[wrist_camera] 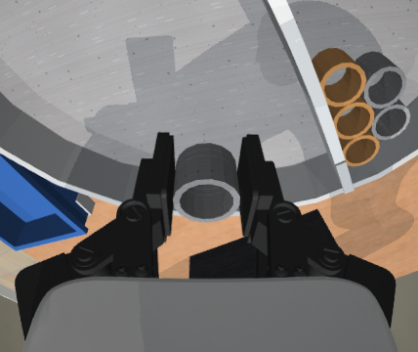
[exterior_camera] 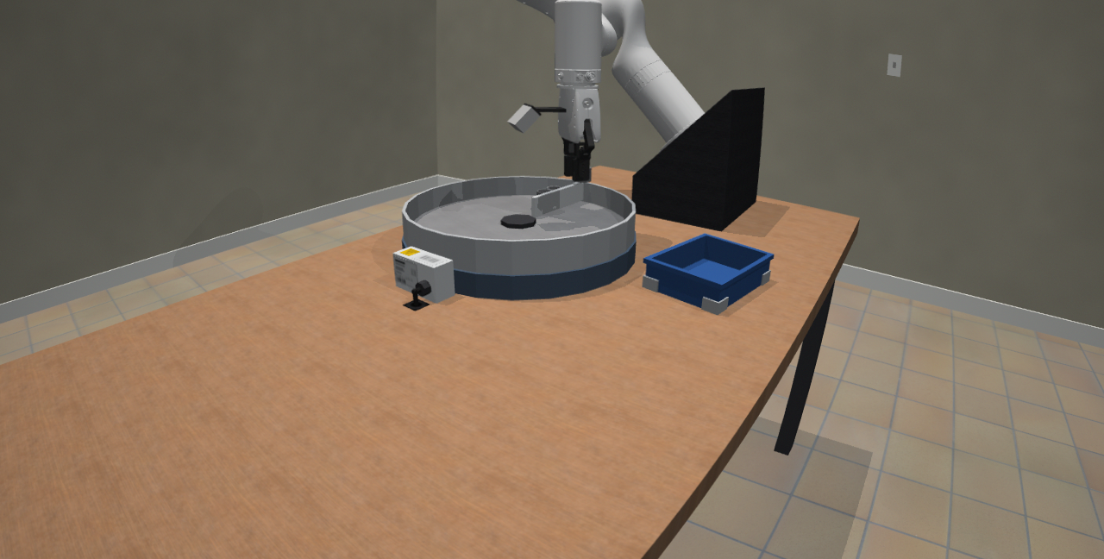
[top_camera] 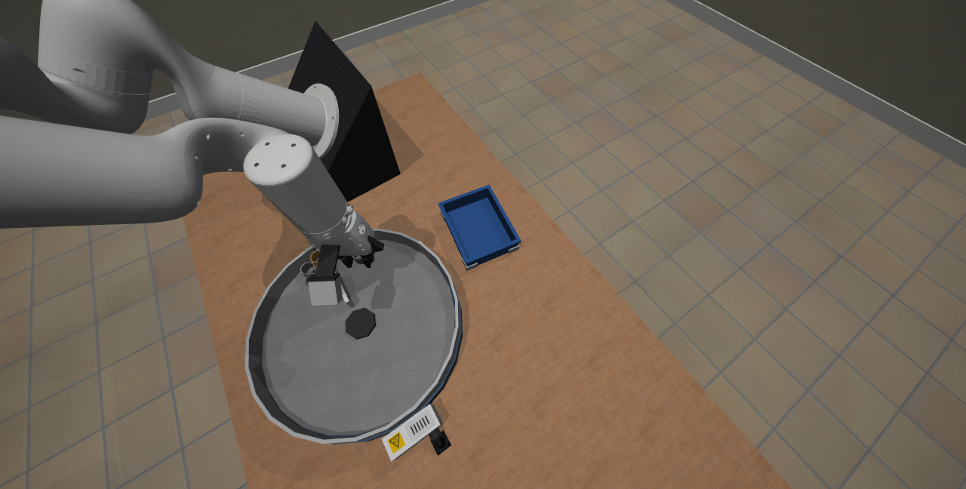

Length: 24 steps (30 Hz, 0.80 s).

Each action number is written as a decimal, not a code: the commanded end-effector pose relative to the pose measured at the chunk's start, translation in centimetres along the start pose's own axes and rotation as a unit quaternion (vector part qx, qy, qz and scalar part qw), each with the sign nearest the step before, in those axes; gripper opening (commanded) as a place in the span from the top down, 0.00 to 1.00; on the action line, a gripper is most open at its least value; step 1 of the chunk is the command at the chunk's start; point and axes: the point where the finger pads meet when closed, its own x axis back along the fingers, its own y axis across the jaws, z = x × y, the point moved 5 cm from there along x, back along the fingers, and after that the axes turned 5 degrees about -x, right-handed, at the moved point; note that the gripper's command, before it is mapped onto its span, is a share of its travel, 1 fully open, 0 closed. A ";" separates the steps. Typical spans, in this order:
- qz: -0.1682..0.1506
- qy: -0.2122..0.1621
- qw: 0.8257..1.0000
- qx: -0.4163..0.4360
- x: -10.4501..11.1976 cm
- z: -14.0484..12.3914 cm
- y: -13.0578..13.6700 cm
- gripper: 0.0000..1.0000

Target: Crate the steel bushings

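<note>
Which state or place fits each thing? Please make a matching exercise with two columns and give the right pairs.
Things:
1. steel bushing
2. brass bushings
3. crate
4. hub

Places or states:
A. at the turning table's centre
B. beside the white divider, near the rim
C. held between the gripper's fingers
D. on the wooden table, nothing inside

Pairs: 1-C, 2-B, 3-D, 4-A

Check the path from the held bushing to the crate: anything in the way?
Nothing visible. The gripper holds a steel bushing raised above the turntable's rim on the crate side. The crate sits beside the turntable with its top open and looks empty. The divider and other bushings lie away from that path.
</note>
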 end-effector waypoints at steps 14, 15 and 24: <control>-0.001 0.001 1.000 -0.002 -0.1 -8.6 -13.5 1.00; -0.001 0.001 1.000 -0.002 -0.1 -8.6 -13.5 1.00; -0.001 0.001 1.000 -0.002 -0.2 -12.9 -19.8 1.00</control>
